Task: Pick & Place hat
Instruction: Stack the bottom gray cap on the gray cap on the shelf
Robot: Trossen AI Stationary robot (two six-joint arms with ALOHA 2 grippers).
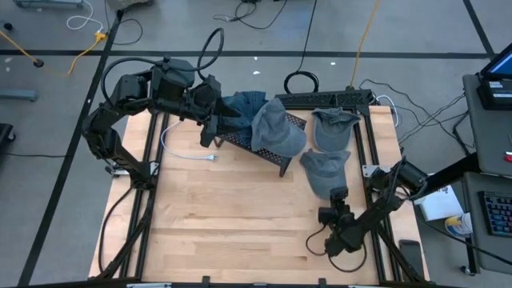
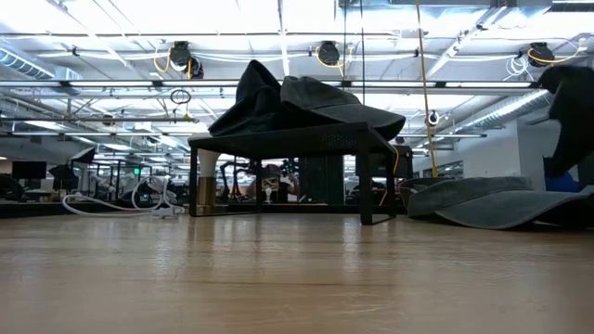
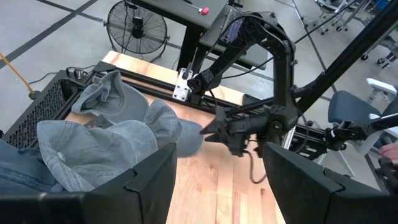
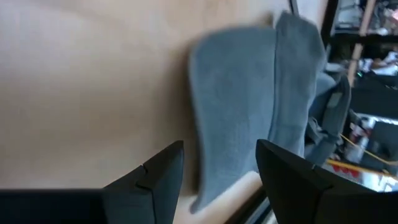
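Note:
A black mesh rack (image 1: 240, 142) stands on its legs at the table's far middle. A grey hat (image 1: 276, 128) and a bluish hat (image 1: 244, 104) lie draped on top of it, as the low view also shows (image 2: 306, 102). Two more grey hats lie flat on the table to the right of the rack, one farther (image 1: 332, 126) and one nearer (image 1: 324, 170). My left gripper (image 1: 214, 128) hovers open at the rack's left end (image 3: 217, 186). My right gripper (image 1: 336, 194) is open and low, just short of the nearer hat's brim (image 4: 236, 106).
A white cable (image 1: 188, 152) lies on the table left of the rack. Black frame rails (image 1: 148, 184) run along the table's left and right sides. Black cables (image 1: 300, 80) coil beyond the far edge. Bare wood (image 1: 224, 216) stretches across the near left.

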